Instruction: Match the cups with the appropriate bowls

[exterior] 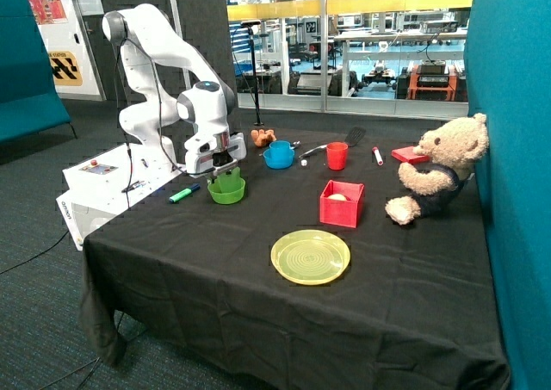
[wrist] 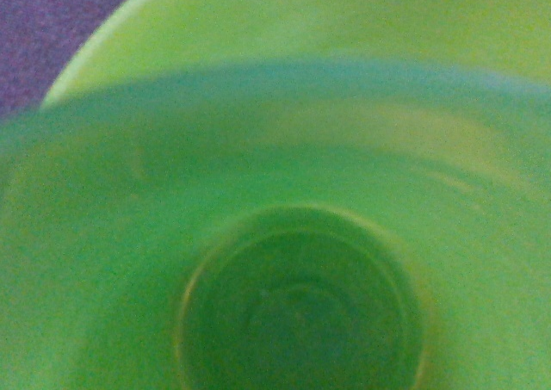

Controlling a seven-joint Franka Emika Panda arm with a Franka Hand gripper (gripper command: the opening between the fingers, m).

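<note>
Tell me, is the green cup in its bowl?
Yes. The green cup stands upright in the green bowl, under the gripper.

Bowls: two small round plastic ones, a bright green bowl [exterior: 226,191] at the bench's left side and a blue bowl [exterior: 278,157] farther back.
Cups: three; a green tumbler [exterior: 228,180] standing in the green bowl, a blue tumbler [exterior: 281,146] in the blue bowl, and a red plastic cup [exterior: 337,155] to their right.
Plates: one large flat yellow plate [exterior: 311,256], near edge.
Boxes: one red square box [exterior: 342,204], middle.
Soft toys: one tan teddy bear [exterior: 436,170], far right.
Marker pens: two; green highlighter [exterior: 182,194] left, red-capped marker [exterior: 377,155] far side.
</note>
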